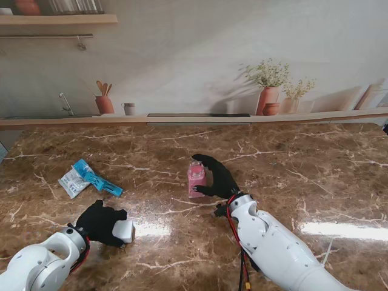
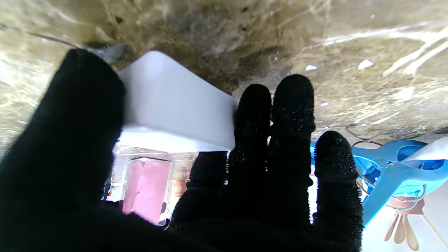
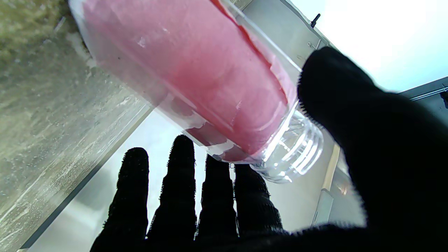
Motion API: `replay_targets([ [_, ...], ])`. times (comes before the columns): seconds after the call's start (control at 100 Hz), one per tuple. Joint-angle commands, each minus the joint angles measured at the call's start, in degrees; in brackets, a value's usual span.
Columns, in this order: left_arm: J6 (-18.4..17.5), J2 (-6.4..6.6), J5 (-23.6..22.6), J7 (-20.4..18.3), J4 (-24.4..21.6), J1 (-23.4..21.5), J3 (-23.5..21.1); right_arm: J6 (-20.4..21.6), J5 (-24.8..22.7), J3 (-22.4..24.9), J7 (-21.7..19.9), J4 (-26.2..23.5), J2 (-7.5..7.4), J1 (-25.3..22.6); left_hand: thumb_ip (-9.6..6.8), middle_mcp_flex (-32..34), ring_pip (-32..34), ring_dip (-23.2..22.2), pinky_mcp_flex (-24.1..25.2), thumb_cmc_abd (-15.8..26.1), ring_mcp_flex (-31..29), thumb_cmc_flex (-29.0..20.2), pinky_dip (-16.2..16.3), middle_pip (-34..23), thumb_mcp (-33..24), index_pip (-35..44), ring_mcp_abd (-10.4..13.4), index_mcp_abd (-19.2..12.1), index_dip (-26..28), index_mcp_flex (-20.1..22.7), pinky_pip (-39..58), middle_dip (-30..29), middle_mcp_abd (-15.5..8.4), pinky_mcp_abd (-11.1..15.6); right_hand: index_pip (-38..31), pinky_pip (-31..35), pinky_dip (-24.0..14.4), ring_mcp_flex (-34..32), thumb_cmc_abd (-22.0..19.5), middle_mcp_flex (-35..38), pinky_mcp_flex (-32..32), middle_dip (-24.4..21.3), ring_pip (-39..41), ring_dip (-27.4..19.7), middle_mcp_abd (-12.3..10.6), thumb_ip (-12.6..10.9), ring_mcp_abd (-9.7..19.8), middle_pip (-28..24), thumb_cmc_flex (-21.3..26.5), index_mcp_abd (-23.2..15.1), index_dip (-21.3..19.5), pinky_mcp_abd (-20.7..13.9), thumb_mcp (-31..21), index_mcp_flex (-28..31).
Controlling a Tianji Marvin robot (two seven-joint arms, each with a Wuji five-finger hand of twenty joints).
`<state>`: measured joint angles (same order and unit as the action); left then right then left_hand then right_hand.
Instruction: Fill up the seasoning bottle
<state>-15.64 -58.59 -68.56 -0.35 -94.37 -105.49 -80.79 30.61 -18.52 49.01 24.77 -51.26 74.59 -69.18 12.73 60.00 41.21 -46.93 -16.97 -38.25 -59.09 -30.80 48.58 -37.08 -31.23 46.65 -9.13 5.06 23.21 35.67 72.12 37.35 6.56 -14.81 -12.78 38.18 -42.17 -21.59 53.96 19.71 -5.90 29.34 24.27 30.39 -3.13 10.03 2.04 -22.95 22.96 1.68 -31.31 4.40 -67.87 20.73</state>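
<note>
On the brown marble worktop (image 1: 303, 176), the right robot hand (image 1: 219, 176) cups a clear pink-filled seasoning bottle (image 1: 196, 179). At 7 o'clock, the left robot hand (image 1: 100, 222) grips a white rectangular lid (image 1: 123, 230)

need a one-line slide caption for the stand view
Right hand cups the pink seasoning bottle; left hand covers a white lid beside the clipped refill packet.

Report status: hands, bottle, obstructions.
Right hand around pink bottle, upright, cap off. Left hand gripping white lid. Clipped sachet lies clear, left.

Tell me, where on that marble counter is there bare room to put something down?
Bare marble lies right of the pink bottle and right hand, and along the far ledge. The near left is crowded: blue packet, white lid, left hand.
</note>
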Motion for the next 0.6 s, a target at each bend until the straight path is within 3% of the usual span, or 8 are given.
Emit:
replay_targets([
  [0.0,0.5,0.28,-0.8,-0.6,0.6,-1.1,0.0,-0.4,0.0,0.3,-0.4,-0.3,-0.23,-0.6,-1.53,-2.7,-1.1,-0.3,2.0,4.6,1.8,-0.6,0.9,1.2,-9.3,9.8,1.4,-8.2,3.8,4.9,-1.0,-0.8,-6.5,-0.5,1.2,-1.2,-1.6,1.4,0.0,-1.4,0.5,-1.2,-0.2,-0.8,-0.5,-0.7,1.1,0.8,-2.5,0.4,0.7,-1.9,0.3,-1.7],
  [0.11,1.5,0.32,-2.0,-0.8,-0.2,-1.9,-0.4,-0.5,-0.3,0.7,-0.3,-1.0,-0.44,-1.0,-4.95,-5.5,-2.9,-0.2,3.6,4.9,4.5,4.2,1.0,2.1,-12.2,6.3,1.7,-6.3,7.5,3.2,-2.8,-1.2,-6.7,-0.5,1.2,-1.3,-1.8,1.4,-0.3,-1.4,0.5,-1.2,-0.2,-0.9,-0.5,-0.7,1.1,0.7,-2.6,0.3,0.7,-1.8,0.3,-1.7],
  [0.23,2.5,0.18,-1.3,-2.1,-0.8,-2.5,-0.9,-0.6,-0.8,1.1,-0.3,-1.6,-0.67,-1.3,-4.93,-9.8,-6.6,0.6,6.6,4.4,9.2,5.1,0.4,4.3,-9.2,2.4,1.5,-5.4,8.2,-0.1,-6.2,-2.1,-6.6,-0.3,1.2,-1.5,-2.0,1.5,-0.4,-1.5,0.5,-1.3,-0.2,-0.9,-0.5,-0.8,1.1,0.8,-2.6,0.4,0.7,-1.9,0.5,-1.7],
  [0.25,2.7,0.15,-1.1,-2.1,-0.9,-2.5,-1.0,-0.6,-0.8,1.2,-0.3,-1.7,-0.71,-1.4,-4.91,-10.4,-7.3,0.7,7.1,4.3,10.4,5.2,0.4,4.5,-8.8,2.0,0.2,-5.3,8.1,-0.5,-6.6,-2.3,-6.6,-0.2,1.2,-1.5,-2.0,1.5,-0.5,-1.5,0.5,-1.3,-0.2,-1.0,-0.4,-0.8,1.1,0.8,-2.6,0.4,0.7,-1.8,0.5,-1.7],
  [0.34,2.8,0.12,-0.9,-2.4,-1.1,-2.8,-1.4,-0.8,-1.2,1.6,-0.3,-2.5,-0.94,-1.7,-4.8,-13.1,-9.5,1.5,8.4,3.8,12.6,6.3,0.2,6.0,-5.8,-0.7,1.7,-4.5,7.8,-2.5,-8.6,-3.2,-6.6,0.1,1.2,-1.6,-2.1,1.5,-0.6,-1.5,0.5,-1.4,-0.2,-1.0,-0.5,-0.8,1.1,0.8,-2.7,0.4,0.7,-1.9,0.6,-1.7],
  [0.4,2.8,0.06,-0.7,-2.4,-1.3,-3.0,-1.8,-1.0,-1.3,1.9,-0.4,-3.1,-1.11,-2.0,-4.82,-14.1,-10.3,1.5,9.2,3.4,14.2,6.6,0.3,6.6,-4.0,-1.8,0.1,-4.2,7.6,-3.1,-9.7,-3.6,-6.5,0.4,1.2,-1.6,-2.1,1.5,-0.5,-1.6,0.5,-1.4,-0.2,-1.0,-0.4,-0.8,1.1,0.8,-2.7,0.4,0.7,-1.9,0.6,-1.7],
  [0.59,2.9,-0.11,0.1,-3.1,-2.5,-4.1,-3.1,-1.5,-1.9,3.0,-0.8,-4.6,-1.68,-2.9,-4.78,-17.1,-12.2,2.2,10.9,3.6,17.3,7.7,0.5,8.1,-0.3,-4.2,0.4,-3.5,7.0,-5.1,-11.6,-4.5,-6.5,0.6,1.2,-1.8,-2.4,1.3,-0.8,-1.3,0.4,-1.5,-0.2,-1.1,-0.4,-0.8,1.0,0.8,-2.9,0.2,0.7,-1.8,0.7,-1.4],
])
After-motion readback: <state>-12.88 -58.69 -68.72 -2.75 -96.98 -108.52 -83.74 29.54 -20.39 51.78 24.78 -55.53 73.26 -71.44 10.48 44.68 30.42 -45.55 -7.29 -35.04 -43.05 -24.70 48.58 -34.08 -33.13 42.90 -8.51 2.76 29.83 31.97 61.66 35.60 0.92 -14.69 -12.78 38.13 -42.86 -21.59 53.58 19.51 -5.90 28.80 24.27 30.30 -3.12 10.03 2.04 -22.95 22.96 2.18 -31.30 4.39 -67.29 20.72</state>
